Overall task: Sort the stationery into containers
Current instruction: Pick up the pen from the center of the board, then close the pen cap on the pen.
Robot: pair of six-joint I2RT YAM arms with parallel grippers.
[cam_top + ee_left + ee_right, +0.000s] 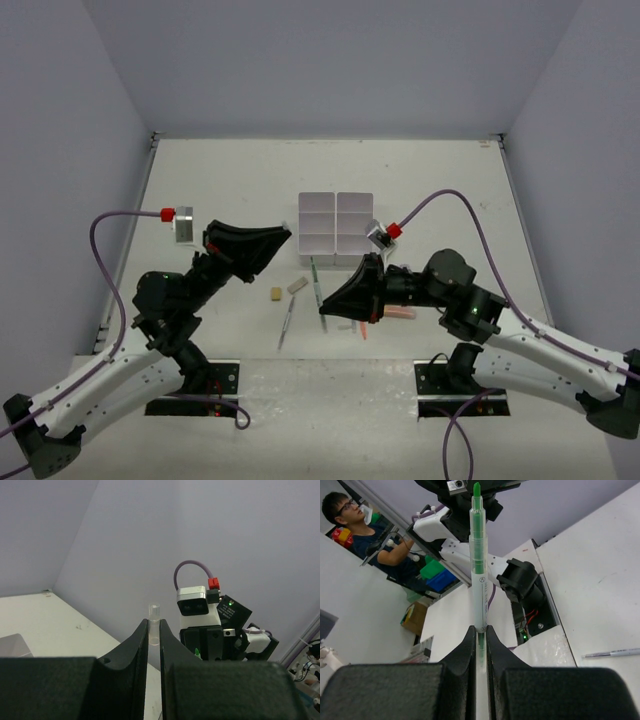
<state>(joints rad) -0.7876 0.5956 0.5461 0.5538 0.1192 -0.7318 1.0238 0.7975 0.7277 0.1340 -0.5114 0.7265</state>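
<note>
Your right gripper (480, 628) clamps green pen (478, 570) off-centre: light, slick, may pivot. Better mid-barrel. Your left gripper (154, 622) pinches clear tube (154, 611).

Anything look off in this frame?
The right fingers pinch the clear-barrelled green pen off-centre, so more of its length juts out on one side of them, a grip that may let it swing. The left fingers pinch a thin clear tube, only its tip showing. Nothing looks spilled or broken.
</note>
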